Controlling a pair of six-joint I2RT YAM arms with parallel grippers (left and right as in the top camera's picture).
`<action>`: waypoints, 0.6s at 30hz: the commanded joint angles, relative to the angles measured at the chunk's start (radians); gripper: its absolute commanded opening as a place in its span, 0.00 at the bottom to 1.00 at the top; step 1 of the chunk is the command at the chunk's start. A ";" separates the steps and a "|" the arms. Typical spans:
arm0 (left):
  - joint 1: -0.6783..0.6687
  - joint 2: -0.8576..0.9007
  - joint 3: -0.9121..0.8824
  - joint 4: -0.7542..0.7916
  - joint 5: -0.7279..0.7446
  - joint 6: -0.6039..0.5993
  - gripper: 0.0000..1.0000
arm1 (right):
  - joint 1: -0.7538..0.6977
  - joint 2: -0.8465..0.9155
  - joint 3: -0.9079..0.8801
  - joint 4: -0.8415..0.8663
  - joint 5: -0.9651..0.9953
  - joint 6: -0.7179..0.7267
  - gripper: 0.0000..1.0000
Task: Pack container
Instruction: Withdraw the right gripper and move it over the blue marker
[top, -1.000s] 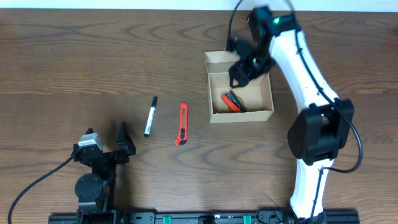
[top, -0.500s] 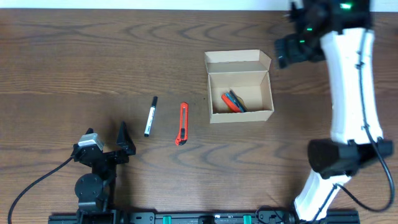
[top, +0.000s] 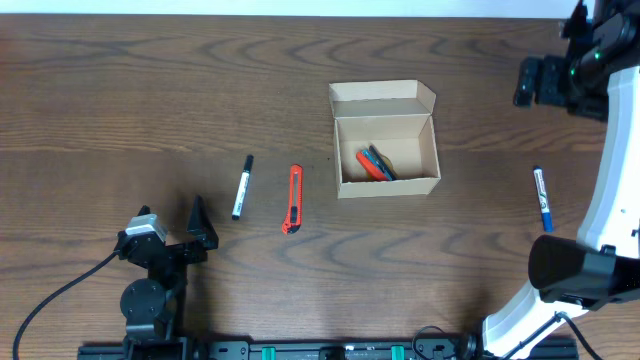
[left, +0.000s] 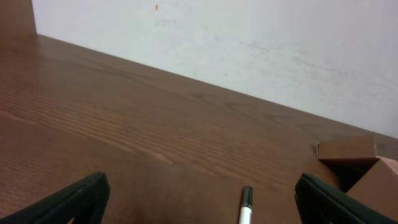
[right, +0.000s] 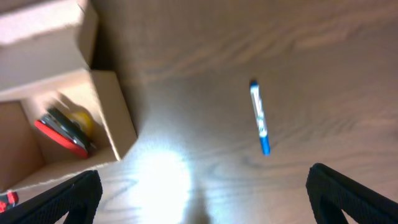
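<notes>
Showing brown wood-grain table (top: 150, 90) | white wall (left: 249, 37) behind | left tool (left: 202, 183), right tool (right: 204, 175) both spread

1. The dark wood-grain worktop (top: 150, 90) carries four things.
2. The open cardboard container (top: 390, 186) stands right of centre.
3. Left of it lie an orange utility knife (top: 293, 198) and a black-capped white marker (top: 241, 187), near each other but not touching.
4. A blue-tipped pen (top: 541, 198), perhaps another marker, lies well to the right.
</notes>
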 joint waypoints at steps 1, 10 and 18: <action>0.001 -0.006 -0.019 -0.041 -0.026 0.022 0.95 | -0.040 0.002 -0.115 -0.003 -0.028 0.014 0.99; 0.001 -0.006 -0.019 -0.041 -0.026 0.022 0.95 | -0.095 0.002 -0.430 0.156 0.041 -0.023 0.98; 0.001 -0.006 -0.019 -0.041 -0.026 0.022 0.95 | -0.137 0.003 -0.449 0.219 0.132 -0.121 0.99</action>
